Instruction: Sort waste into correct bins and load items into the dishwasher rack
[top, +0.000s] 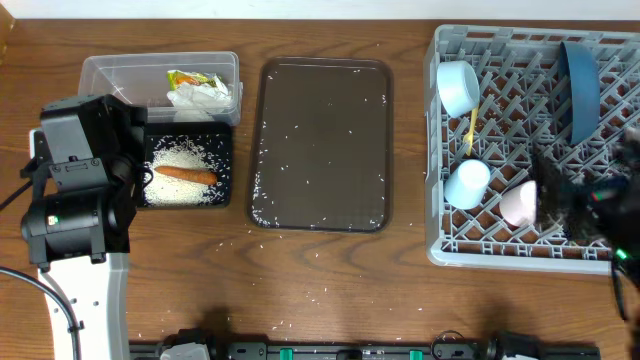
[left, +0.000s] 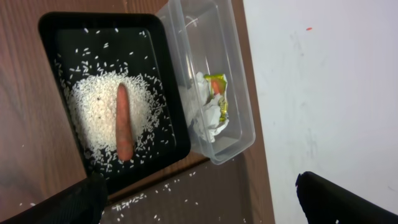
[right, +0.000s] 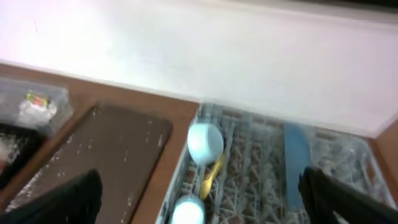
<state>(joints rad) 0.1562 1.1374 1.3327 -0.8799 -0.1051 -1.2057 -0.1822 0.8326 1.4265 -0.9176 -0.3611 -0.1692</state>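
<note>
The clear tub (top: 110, 72) holds the yellow-green wrapper (top: 188, 80) and white tissue (top: 205, 97). The black tray (top: 222, 140) holds a rice pile (top: 180, 155) with the carrot stick (top: 185, 175) on it. In the grey rack (top: 500, 245) are the pale blue bowl (top: 458, 87), yellow spoon (top: 470, 130), light blue cup (top: 467, 183), pink cup (top: 520, 203) and the dark blue plate (top: 578, 90) on edge. My left gripper (left: 199, 199) is open and empty, above the black tray (left: 50, 25) and tub (left: 233, 74). My right gripper (right: 199, 193) is open and empty above the rack (right: 249, 162).
A large dark brown serving tray (top: 320, 140) lies between bins and rack, with loose rice grains on it. More grains are scattered on the wooden table (top: 300, 290) in front. My right arm (top: 590, 200) is blurred over the rack's right side.
</note>
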